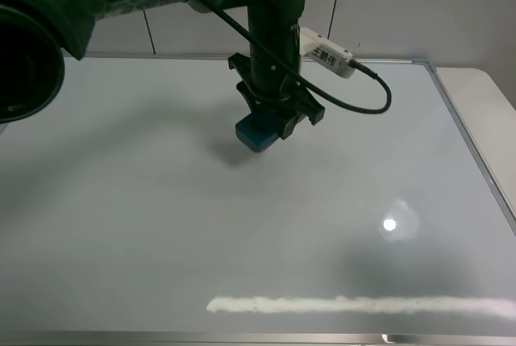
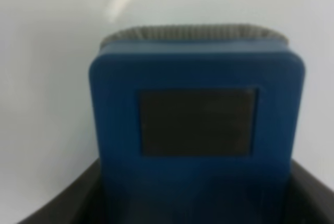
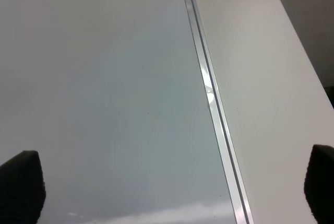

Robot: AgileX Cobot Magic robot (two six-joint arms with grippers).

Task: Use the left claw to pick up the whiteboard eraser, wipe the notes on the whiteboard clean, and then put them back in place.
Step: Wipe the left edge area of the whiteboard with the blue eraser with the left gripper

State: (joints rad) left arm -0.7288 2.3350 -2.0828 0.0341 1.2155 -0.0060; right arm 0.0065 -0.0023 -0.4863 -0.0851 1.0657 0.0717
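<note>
Exterior high view: the whiteboard eraser is clamped in the left gripper, which is closed on its upper part, over the middle of the whiteboard. Actual contact between the blue block's lower end and the board can't be told, though its shadow lies to the lower left. In the left wrist view the eraser is seen lengthwise, sticking out along the gripper's reach, with one dark patch on the blue face and a grey textured strip at the far end. No notes can be made out anywhere, so wipe direction can't be judged. The right gripper is spread wide with nothing in it, parked by the board's silver frame next to the worktop. Dark print is visible on the white tag, and it reads 王鹏伟.
</note>
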